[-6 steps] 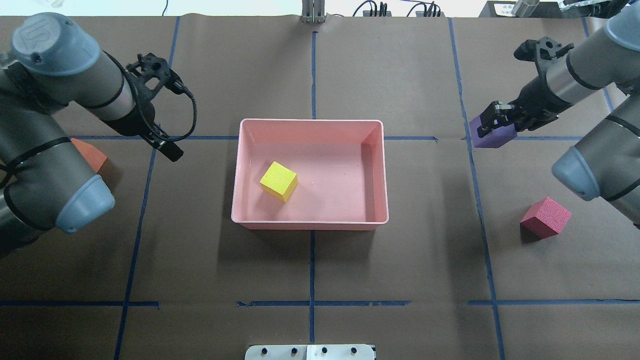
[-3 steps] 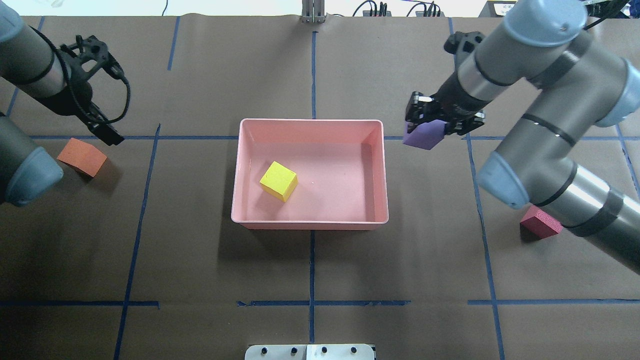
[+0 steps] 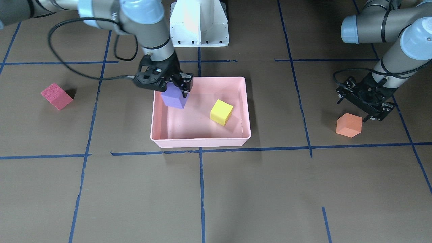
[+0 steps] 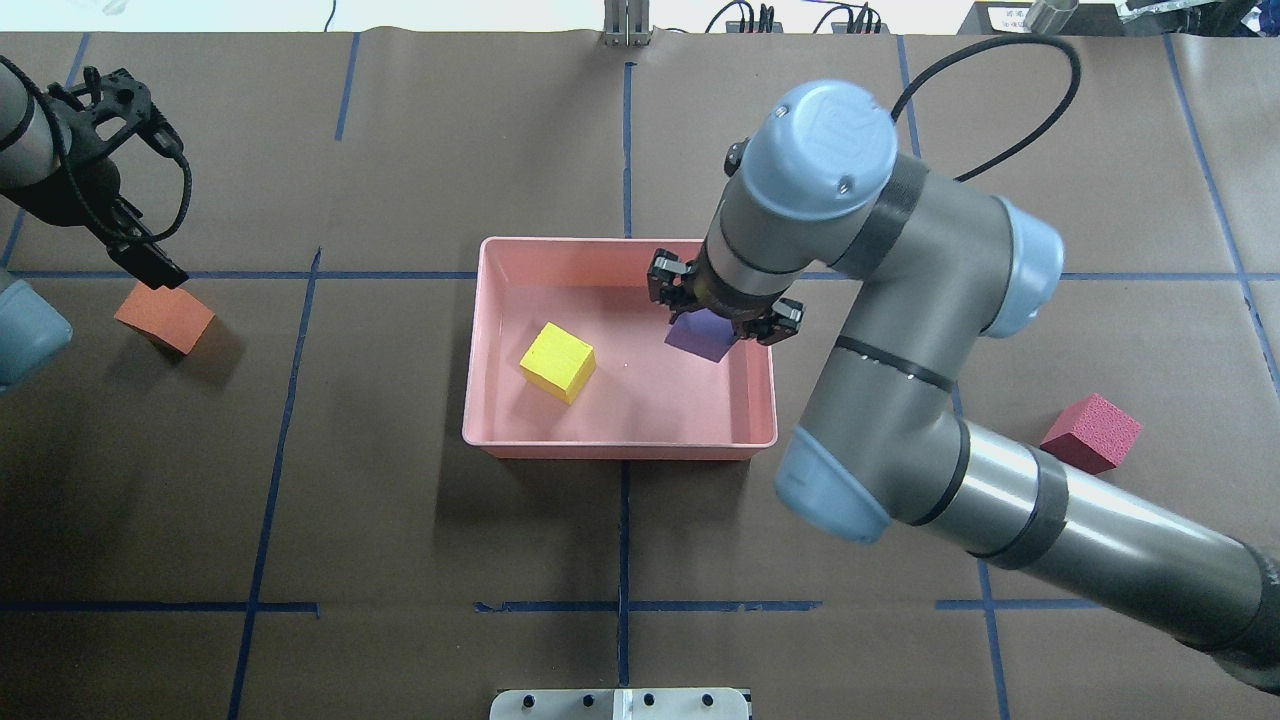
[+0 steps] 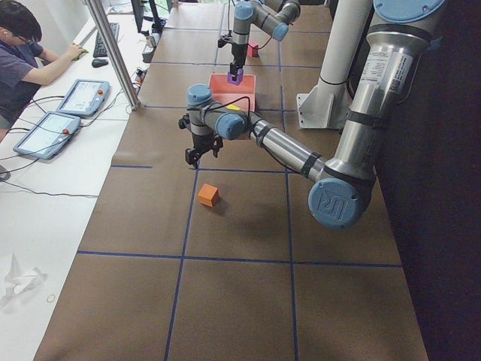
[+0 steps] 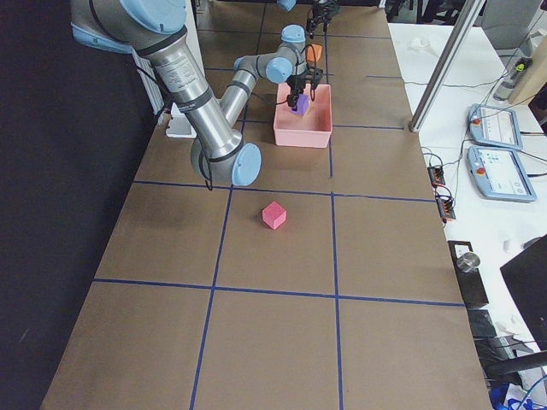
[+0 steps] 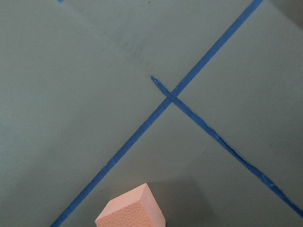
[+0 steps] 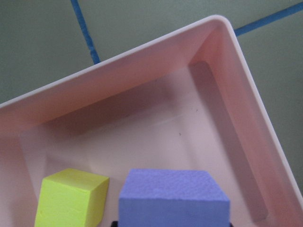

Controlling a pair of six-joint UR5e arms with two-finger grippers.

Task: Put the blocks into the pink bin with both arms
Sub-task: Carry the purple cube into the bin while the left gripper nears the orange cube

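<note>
Brown paper-covered worktop (image 4: 400, 550) ruled with blue tape, carrying both arms and all task objects. The grey tubular right arm (image 4: 880, 300) has swung from the worktop's right side to a position over the shallow rectangular light-pink plastic bin (image 4: 560, 447). The grey tubular left arm (image 3: 401, 54) has drawn back from beside the bin towards the left edge. The right gripper (image 3: 172, 90) is opening to release the purple foam cube (image 4: 698, 337) inside the bin's outline, near the far right corner. Whether the cube touches the floor cannot be told. The yellow foam cube (image 4: 557, 362) rests unmoved on the bin floor, apart from the purple one. The left gripper (image 3: 370, 111) hovers just beyond the orange foam cube (image 4: 164, 317), which shows only at the lower edge of its wrist view. The spread of its fingers is wide. The red-pink foam cube (image 4: 1091, 433) lies untouched on the worktop, well to the right of the bin. Judged from this layout, one block is delivered, a second is being released, and the left arm appears to be lining up on a third.
</note>
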